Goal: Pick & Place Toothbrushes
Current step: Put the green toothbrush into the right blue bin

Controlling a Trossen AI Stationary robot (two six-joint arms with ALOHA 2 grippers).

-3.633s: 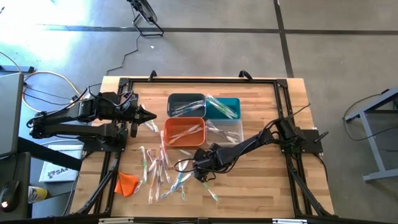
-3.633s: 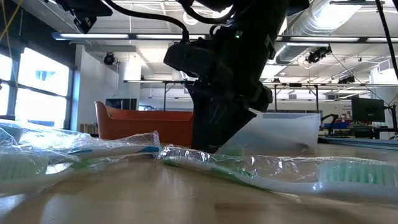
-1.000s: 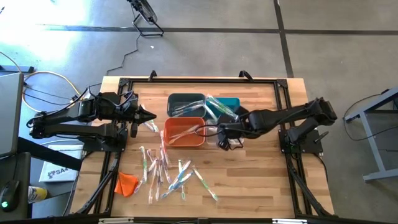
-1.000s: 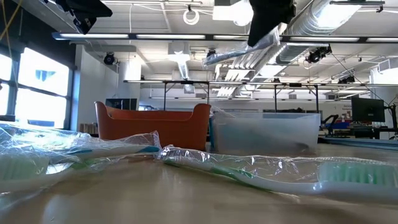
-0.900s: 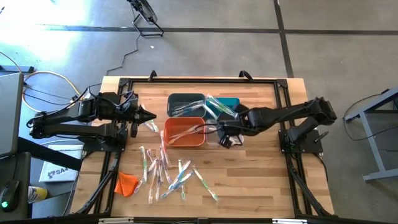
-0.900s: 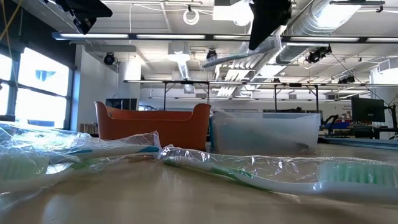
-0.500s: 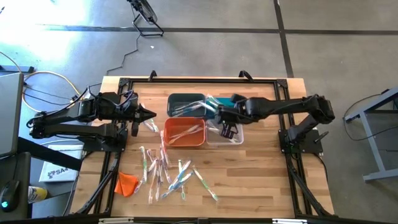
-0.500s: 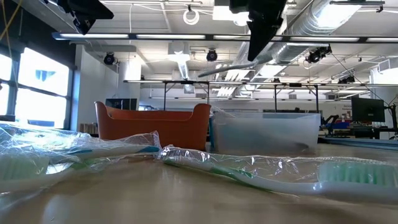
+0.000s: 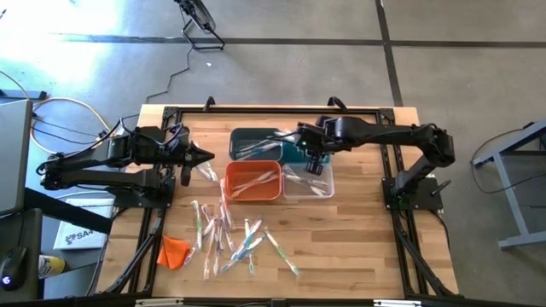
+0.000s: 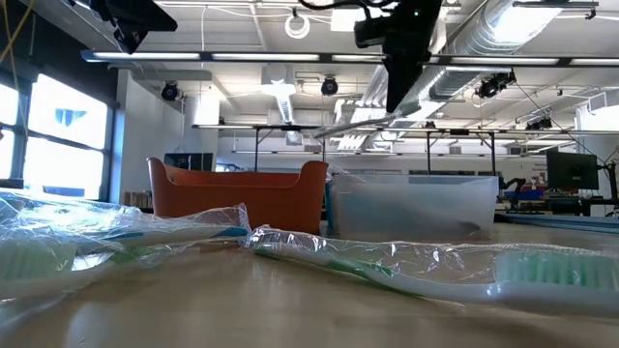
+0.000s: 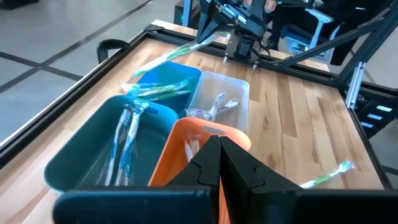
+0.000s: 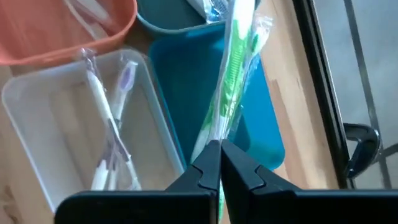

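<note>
Right gripper (image 12: 214,163) has swung from beside the orange bin (image 9: 252,181) to above the teal bin (image 9: 311,147), jaws clamped on a green toothbrush (image 12: 234,68). Left gripper (image 9: 205,158) parked left of the bins, jaws closed.

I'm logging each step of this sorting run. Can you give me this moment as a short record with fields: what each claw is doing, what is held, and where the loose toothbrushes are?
right claw: shut on a green toothbrush, held in the air above the teal bin
left claw: shut, holding nothing, waiting at the table's left side beside the dark grey bin
orange bin: holds toothbrushes
clear bin: holds toothbrushes
loose toothbrushes: scattered on the table in front of the bins
orange cloth lump: near the front left corner
</note>
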